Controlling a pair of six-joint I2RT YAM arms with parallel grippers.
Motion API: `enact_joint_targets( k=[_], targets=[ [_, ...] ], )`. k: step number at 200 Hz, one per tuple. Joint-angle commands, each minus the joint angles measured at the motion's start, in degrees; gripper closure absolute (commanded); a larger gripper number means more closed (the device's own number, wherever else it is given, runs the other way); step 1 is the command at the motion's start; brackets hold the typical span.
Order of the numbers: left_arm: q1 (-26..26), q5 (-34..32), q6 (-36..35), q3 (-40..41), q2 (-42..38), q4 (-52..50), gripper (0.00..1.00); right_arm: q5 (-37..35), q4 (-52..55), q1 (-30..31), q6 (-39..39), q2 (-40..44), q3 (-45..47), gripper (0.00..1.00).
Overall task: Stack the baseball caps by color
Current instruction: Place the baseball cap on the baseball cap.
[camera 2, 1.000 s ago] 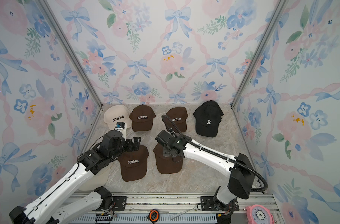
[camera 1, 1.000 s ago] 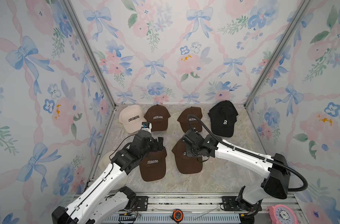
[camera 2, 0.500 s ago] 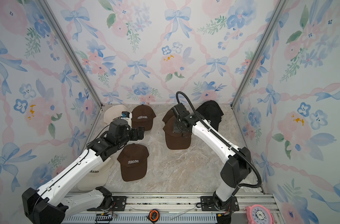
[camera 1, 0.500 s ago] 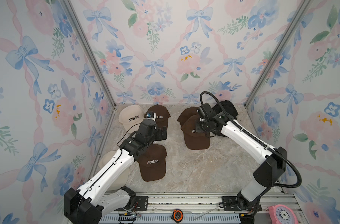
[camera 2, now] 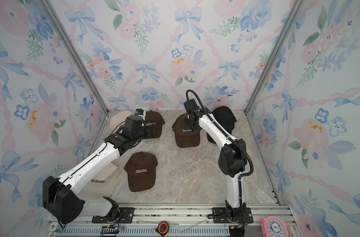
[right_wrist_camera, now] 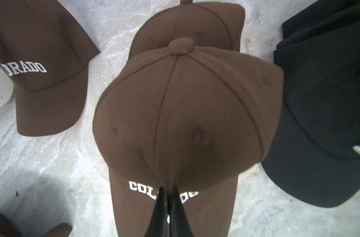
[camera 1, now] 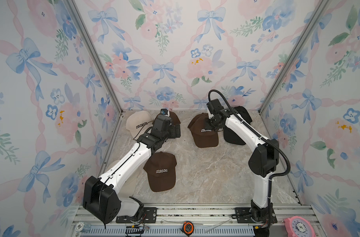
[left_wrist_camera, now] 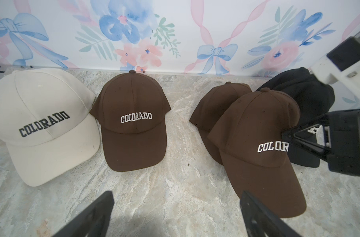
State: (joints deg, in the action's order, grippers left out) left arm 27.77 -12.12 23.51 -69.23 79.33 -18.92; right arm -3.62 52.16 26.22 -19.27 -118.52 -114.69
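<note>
Right gripper (right_wrist_camera: 168, 189) pinched on brown COLORADO cap (right_wrist_camera: 185, 112), frame centre, overlapping second brown cap (right_wrist_camera: 195, 22); left gripper (left_wrist_camera: 176, 195) spread wide, empty.

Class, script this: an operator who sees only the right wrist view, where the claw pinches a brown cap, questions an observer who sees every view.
Operator: My right claw pinches a brown fabric COLORADO cap. How many cream fabric caps are out?
Observer: Two: a back cream cap and a front cream cap partly under the left arm.
Operator: Is the left claw busy?
Observer: No, it is open and holds nothing.
</note>
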Motion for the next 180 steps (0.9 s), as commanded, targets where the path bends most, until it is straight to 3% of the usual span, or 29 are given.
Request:
enact_joint_targets(
  k=[1, 94, 159, 180],
  targets=[
    [-0.8, 0.4, -1.4, -2.7, 2.2, 0.6, 0.02, 2.1, 1.5, -0.9, 1.5, -3.0, -4.5, 1.00],
    [-2.5, 3.3, -2.9, -9.4, 10.1, 0.6, 0.02, 4.1, 4.6, -2.8, 3.0, -12.9, -15.4, 1.00],
    [-3.5, 4.3, -2.8, -11.2, 12.3, 0.6, 0.02, 4.4, 5.7, -3.8, 3.9, -17.2, -16.6, 1.00],
    [-3.9, 4.3, -2.8, -11.5, 12.8, 0.6, 0.02, 4.4, 5.7, -4.2, 3.7, -18.7, -16.3, 0.89]
  ],
)
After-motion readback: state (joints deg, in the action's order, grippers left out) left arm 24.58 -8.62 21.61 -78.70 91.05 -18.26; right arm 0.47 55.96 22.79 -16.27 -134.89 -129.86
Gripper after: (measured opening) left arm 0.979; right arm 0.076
